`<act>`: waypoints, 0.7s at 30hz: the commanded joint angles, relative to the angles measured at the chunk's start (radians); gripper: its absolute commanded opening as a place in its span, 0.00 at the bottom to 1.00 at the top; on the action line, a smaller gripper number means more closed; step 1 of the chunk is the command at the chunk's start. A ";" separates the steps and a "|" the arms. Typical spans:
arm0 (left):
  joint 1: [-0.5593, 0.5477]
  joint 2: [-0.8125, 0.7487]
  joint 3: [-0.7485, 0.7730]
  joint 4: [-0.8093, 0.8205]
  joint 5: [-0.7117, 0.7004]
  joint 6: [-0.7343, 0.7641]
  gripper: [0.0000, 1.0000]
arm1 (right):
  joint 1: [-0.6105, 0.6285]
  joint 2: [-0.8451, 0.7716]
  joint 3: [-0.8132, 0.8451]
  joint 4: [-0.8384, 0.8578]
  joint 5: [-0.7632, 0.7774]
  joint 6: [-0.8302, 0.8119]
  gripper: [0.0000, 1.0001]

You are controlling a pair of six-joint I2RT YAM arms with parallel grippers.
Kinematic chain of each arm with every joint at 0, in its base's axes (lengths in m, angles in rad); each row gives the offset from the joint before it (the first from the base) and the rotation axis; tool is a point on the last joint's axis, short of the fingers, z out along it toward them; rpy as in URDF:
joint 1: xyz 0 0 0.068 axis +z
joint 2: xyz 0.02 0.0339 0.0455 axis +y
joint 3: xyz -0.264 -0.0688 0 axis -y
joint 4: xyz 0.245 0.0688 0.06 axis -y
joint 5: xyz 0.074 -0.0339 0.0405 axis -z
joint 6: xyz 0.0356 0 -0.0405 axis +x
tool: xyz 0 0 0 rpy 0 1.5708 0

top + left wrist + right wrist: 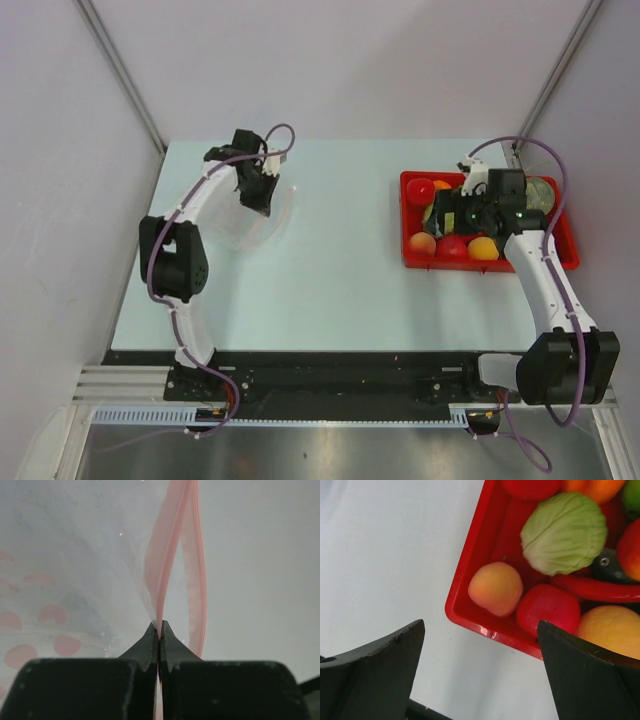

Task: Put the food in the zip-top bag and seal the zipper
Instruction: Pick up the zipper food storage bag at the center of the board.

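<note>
The clear zip-top bag (262,228) lies at the back left of the table. In the left wrist view its pink zipper (165,555) gapes open above the jaws. My left gripper (159,628) is shut on one lip of that zipper; in the top view the left gripper (258,196) sits at the bag's mouth. The food fills the red tray (470,615): a peach (496,587), a red round fruit (547,609), a green cabbage (564,532), a red chili (600,587) and a yellow-orange fruit (610,627). My right gripper (481,622) hangs open over the tray's near-left corner, holding nothing.
The red tray (570,250) stands at the back right, close to the table's right edge. Grey walls close in the back and both sides. A bare stretch of pale table (340,260) lies between bag and tray.
</note>
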 commanded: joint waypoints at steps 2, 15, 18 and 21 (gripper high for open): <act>-0.009 -0.166 0.109 -0.089 0.260 -0.353 0.00 | -0.101 0.016 0.128 -0.019 -0.105 0.011 1.00; -0.103 -0.382 -0.100 0.241 0.412 -0.760 0.00 | 0.058 0.064 0.149 0.232 -0.503 0.377 0.98; -0.161 -0.391 -0.129 0.294 0.357 -0.804 0.00 | 0.133 0.133 0.193 0.289 -0.519 0.473 0.97; -0.218 -0.402 -0.192 0.398 0.275 -0.858 0.00 | 0.207 0.222 0.254 0.277 -0.476 0.490 0.95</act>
